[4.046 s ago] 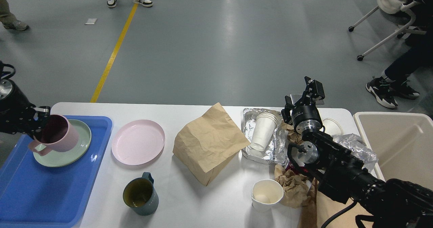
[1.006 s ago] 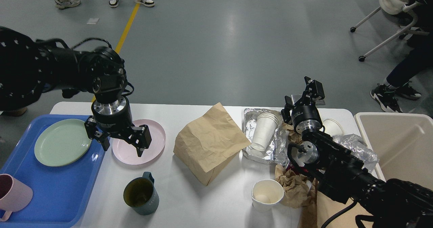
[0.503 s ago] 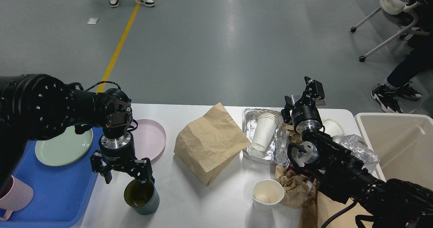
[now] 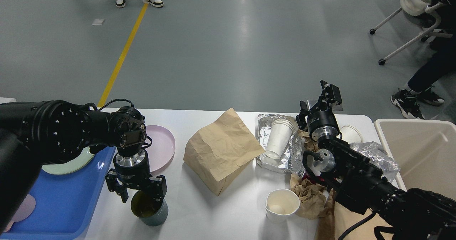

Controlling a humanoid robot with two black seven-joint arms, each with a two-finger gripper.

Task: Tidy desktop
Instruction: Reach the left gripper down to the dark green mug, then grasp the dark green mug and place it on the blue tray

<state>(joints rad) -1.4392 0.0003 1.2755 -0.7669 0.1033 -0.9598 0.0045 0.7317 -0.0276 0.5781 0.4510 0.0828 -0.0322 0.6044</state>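
On the near left part of the desk (image 4: 221,218), a dark teal mug (image 4: 149,208) stands upright, and I take it as the landmark for everything else. Directly above its rim hangs the left gripper (image 4: 137,195), pointing down, its fingers (image 4: 159,189) spread apart on either side of the mug's far rim; whether they touch the mug I cannot tell, and they have closed on nothing. Left of the mug lies a blue tray (image 4: 64,204), carrying a pale green plate (image 4: 73,164) at its far end and a pink cup (image 4: 22,208) at its near left edge, both partly hidden by the left arm. Just beyond the mug, a pink plate (image 4: 162,145) sits on the white surface. Right of the mug lies a crumpled brown paper bag (image 4: 221,154), and further right a foil tray (image 4: 285,154) with a stack of white paper cups (image 4: 278,137) lying tilted in it. Near the front, right of the mug, an open white paper cup (image 4: 281,204) stands beside crumpled brown paper (image 4: 309,196). Far right of the mug, the right gripper (image 4: 322,99) is raised over the desk's far edge, fingers parted and empty. A beige bin (image 4: 420,154) stands at the desk's right end.
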